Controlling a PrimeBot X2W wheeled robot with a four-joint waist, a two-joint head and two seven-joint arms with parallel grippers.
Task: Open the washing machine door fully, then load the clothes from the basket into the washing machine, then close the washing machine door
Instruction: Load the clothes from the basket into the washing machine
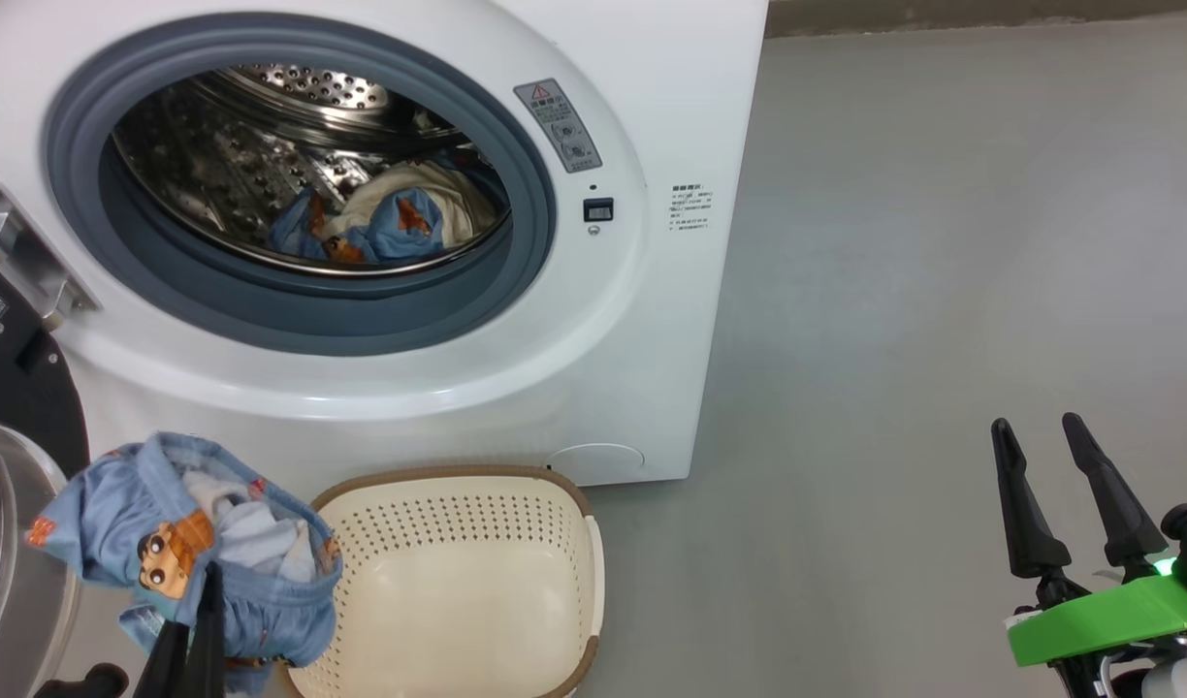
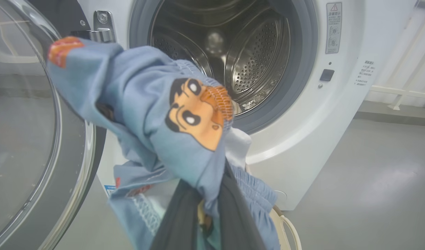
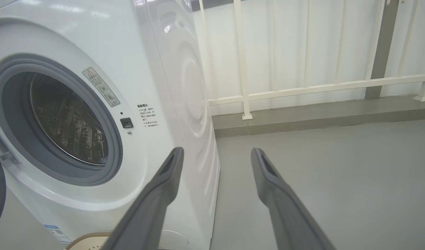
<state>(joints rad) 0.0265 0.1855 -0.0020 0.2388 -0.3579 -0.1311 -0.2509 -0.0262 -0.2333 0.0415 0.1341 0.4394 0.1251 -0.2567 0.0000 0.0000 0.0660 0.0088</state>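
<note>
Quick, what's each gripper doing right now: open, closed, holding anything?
Left gripper: shut on the blue bear-print fabric garment.
Right gripper: open, holding nothing.

The garment (image 2: 157, 132) covers the left jaws' tips; the door (image 1: 16, 407) is cropped.

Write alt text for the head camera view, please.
The robot's left pincer grips a blue bear-print fabric garment by an empty cream perforated plastic basket, in front of a white front-loading washing machine whose open steel drum holds another blue garment. Its right pincer hangs open and empty.
</note>
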